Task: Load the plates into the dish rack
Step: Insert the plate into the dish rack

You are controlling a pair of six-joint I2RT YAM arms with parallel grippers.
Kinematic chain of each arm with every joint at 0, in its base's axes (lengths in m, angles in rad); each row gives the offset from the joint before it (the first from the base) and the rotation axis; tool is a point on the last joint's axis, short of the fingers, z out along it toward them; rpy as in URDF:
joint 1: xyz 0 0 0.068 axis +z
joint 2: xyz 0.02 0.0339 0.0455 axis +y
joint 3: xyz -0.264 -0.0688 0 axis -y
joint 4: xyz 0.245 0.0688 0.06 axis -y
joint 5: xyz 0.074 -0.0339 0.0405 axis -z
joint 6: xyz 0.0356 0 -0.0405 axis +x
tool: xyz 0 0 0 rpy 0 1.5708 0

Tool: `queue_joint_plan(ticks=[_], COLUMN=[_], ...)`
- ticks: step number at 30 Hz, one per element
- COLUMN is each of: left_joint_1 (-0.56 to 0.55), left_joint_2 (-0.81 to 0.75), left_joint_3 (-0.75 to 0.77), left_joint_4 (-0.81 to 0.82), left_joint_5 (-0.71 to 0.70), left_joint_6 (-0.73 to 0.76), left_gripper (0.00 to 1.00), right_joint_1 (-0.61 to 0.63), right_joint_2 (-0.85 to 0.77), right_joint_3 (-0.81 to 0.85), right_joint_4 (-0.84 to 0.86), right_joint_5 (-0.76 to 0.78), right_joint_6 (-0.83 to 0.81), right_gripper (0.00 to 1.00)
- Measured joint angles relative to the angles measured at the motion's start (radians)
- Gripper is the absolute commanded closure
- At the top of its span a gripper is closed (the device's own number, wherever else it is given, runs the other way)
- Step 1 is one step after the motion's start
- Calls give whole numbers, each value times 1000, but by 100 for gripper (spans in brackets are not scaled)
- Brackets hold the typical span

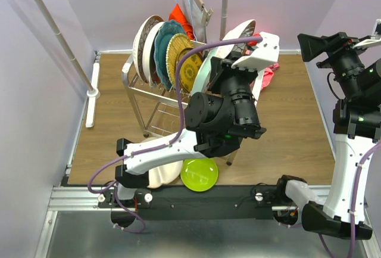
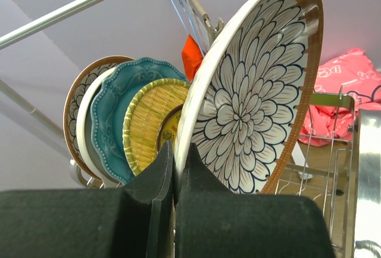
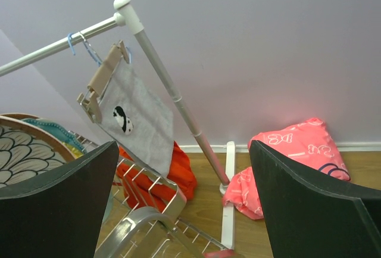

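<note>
My left gripper (image 2: 175,154) is shut on the lower rim of a white-and-dark floral plate (image 2: 250,97), holding it tilted over the steel wire dish rack (image 1: 140,100). To the plate's left, a brown-rimmed plate (image 2: 74,100), a teal plate (image 2: 113,115) and a yellow patterned plate (image 2: 146,121) stand on edge in the rack. A lime green plate (image 1: 199,174) and a white plate (image 1: 164,174) lie on the table near the arm bases. My right gripper (image 3: 183,168) is open and holds nothing, raised at the right side of the table.
A white-poled clothes rail (image 1: 59,37) spans the back, with a grey cloth (image 3: 137,121) on a hanger. A red cloth (image 1: 181,16) lies behind the rack and a pink cloth (image 1: 268,73) at the back right. The left arm's purple cable arcs over the rack.
</note>
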Motion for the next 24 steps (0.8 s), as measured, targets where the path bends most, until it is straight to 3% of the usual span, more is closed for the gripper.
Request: queue_joint_plan(ticks=[24], left_joint_1=[106], left_joint_2=[85], left_joint_3=[14], left_joint_4=[-121], left_joint_5=[0], left_joint_6=[-10], left_gripper=[100], right_joint_1=[6], right_joint_2=[-4], right_joint_3=[-41], right_joint_4=[0], right_joint_5=[16], right_joint_6=[1], right_gripper=[0])
